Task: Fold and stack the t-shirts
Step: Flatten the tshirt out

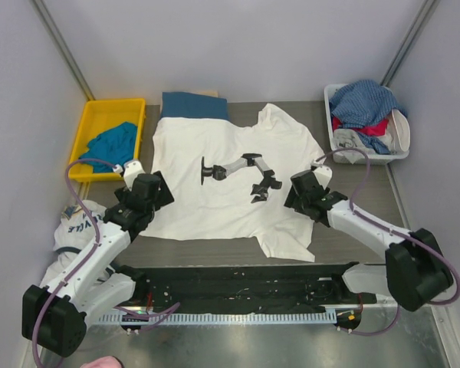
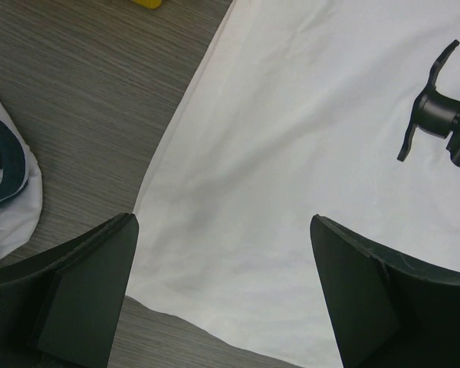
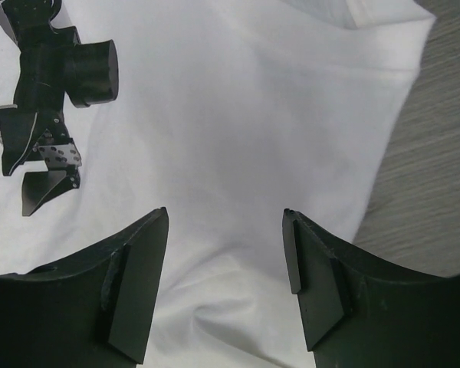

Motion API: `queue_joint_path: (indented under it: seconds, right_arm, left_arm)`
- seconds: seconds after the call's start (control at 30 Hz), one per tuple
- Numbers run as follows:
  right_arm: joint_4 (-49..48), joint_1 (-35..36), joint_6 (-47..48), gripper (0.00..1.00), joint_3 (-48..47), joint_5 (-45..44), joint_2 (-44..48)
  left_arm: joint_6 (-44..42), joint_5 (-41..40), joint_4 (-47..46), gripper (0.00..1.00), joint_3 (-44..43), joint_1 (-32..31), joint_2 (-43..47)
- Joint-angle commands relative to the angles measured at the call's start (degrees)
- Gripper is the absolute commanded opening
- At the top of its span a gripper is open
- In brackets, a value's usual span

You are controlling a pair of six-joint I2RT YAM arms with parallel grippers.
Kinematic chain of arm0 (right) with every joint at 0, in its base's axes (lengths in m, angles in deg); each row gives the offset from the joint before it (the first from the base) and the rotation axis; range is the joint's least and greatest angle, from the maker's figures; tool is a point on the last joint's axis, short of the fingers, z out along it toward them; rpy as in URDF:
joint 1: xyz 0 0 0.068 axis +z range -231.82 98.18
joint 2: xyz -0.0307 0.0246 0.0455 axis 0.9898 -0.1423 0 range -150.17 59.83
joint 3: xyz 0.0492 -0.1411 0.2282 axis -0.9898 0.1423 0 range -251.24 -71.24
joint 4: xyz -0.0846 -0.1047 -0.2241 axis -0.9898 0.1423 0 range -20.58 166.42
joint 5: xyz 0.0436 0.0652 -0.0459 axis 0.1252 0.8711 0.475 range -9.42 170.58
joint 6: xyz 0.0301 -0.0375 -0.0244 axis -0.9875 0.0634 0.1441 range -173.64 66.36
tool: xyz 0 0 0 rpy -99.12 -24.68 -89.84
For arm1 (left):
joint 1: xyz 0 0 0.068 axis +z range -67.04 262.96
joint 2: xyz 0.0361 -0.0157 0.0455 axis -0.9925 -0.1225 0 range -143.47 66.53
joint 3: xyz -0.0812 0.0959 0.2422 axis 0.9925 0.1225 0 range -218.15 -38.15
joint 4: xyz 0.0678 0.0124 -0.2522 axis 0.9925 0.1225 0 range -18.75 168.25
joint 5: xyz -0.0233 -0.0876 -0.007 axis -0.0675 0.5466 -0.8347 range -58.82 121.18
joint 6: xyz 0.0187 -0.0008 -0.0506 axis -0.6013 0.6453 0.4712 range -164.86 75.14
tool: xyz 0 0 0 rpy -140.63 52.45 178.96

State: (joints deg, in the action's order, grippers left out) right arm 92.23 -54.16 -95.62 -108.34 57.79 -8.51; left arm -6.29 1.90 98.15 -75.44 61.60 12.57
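While large white cotton t-shirt with black robot-arm print (image 1: 215, 192) is spread flat, left gripper (image 2: 224, 295) and right gripper (image 3: 224, 280) are held over its side edges, jaws apart, empty.

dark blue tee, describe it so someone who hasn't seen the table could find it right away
Start at the big white t-shirt spread across the table's middle. Just beyond its far left corner, beside the yellow bin, lies the dark blue tee. It is plain and neatly folded, unlike the crumpled clothes nearby.

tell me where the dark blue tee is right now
In the top view, the dark blue tee lies folded at the table's far edge, just behind the white t-shirt and right of the yellow bin.
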Motion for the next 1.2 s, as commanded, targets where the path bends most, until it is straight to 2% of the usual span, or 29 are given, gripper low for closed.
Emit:
queue_joint_path:
  seconds: [0.0, 0.17, 0.4, 0.77, 0.93, 1.17]
  right_arm:
    - [-11.54, 0.20, 4.61, 0.69, -4.98, -0.33, -8.37]
    - [-13.75, 0.20, 7.61, 0.69, -8.60, -1.99, -17.07]
    - [-11.91, -0.68, 7.79, 0.69, -11.15, -4.19, -22.89]
    - [-8.48, -7.26, 7.26, 0.69, -9.48, -4.73, -23.42]
    - [-8.39, -11.39, 9.98, 0.69, -12.46, -4.72, -25.09]
    - [-7.87, -12.98, 12.44, 0.69, -18.09, -4.37, -28.26]
  left_arm:
    - [-1.92, -0.17, -2.99, 1.00, 0.21, -0.17, 1.04]
    - [-1.65, 0.36, -3.16, 1.00, 0.65, -0.17, 1.04]
    - [-1.92, 0.10, -2.90, 1.00, 1.00, -0.17, 1.48]
    - [-1.21, -0.08, -3.16, 1.00, 1.26, -0.17, 0.25]
    - [-1.65, -0.52, -2.90, 1.00, 1.00, -0.17, 0.16]
    - [-1.92, -1.22, -1.93, 1.00, 1.88, -0.26, 1.92]
